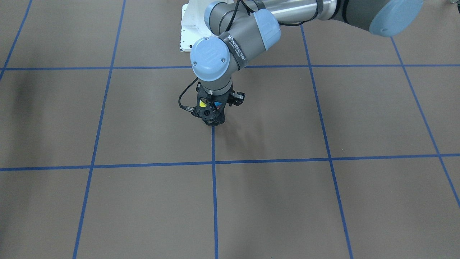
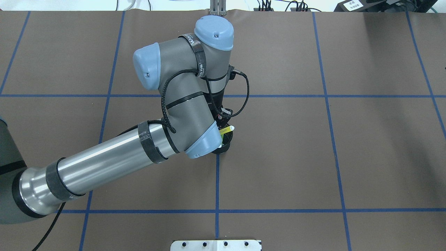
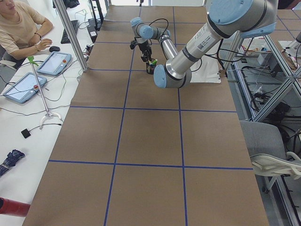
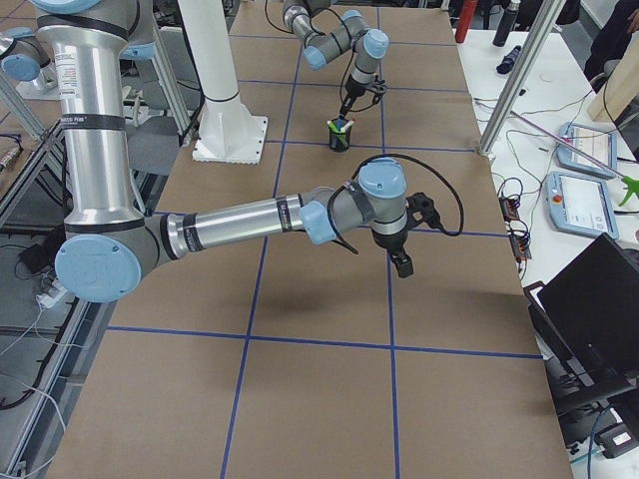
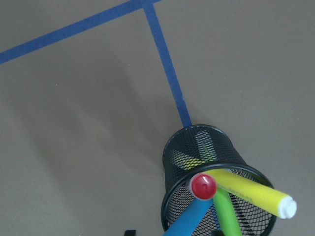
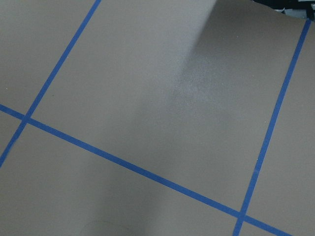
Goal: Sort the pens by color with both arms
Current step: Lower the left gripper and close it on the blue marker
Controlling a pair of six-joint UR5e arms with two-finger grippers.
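Observation:
The pens stand together in a black mesh cup (image 5: 197, 147) on a blue tape line. In the left wrist view I see the yellow pen (image 5: 251, 192), the red end of the white pen (image 5: 203, 186), the blue pen (image 5: 189, 221) and the green pen (image 5: 229, 219). My left gripper (image 1: 212, 109) hangs at a slant right over the cup (image 2: 224, 148). Its jaws look apart and hold nothing. The yellow pen's tip (image 2: 230, 129) pokes out beside my wrist. My right gripper (image 4: 401, 264) shows only in the exterior right view, well above bare table. I cannot tell whether it is open or shut.
The brown table (image 2: 313, 157) carries a grid of blue tape lines. The white pedestal base (image 2: 216, 245) stands at the near edge. A person (image 3: 19, 23) sits at a side desk with tablets, beyond the table's far edge.

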